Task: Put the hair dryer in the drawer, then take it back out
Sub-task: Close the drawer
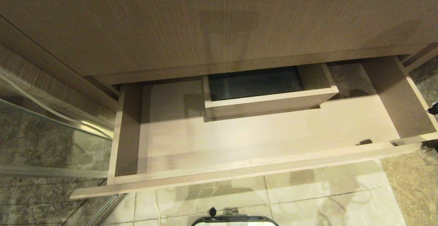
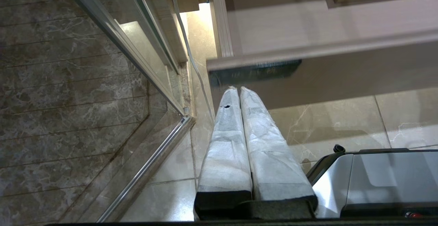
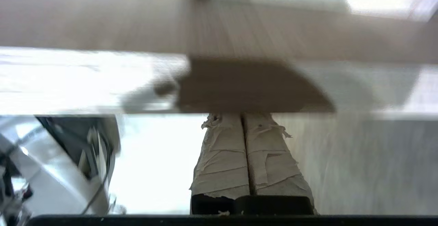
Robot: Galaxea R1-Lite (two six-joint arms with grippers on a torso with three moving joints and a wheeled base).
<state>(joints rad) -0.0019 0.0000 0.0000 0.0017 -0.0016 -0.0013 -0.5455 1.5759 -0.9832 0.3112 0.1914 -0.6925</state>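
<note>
The drawer [image 1: 239, 173] stands pulled out under the wood-grain cabinet, wide and shallow. Its floor is bare apart from the boxed cut-out [image 1: 270, 99] at the back. The hair dryer is out of view in every frame. My left gripper [image 2: 238, 88] is shut with nothing between its white-wrapped fingers. It hangs parked over the floor tiles, pointing at the left end of the drawer front [image 2: 325, 79] with its dark label [image 2: 255, 71]. My right gripper [image 3: 242, 115] is shut and empty, its tips close under a dark wood-grain edge [image 3: 253, 85]; the view is blurred.
A glass shower door with a metal frame [image 1: 51, 116] stands left of the drawer, and a white cable [image 2: 191, 58] runs down beside it. The cabinet front [image 1: 205, 31] overhangs the drawer's back. My base [image 1: 236, 221] sits on pale floor tiles before the drawer.
</note>
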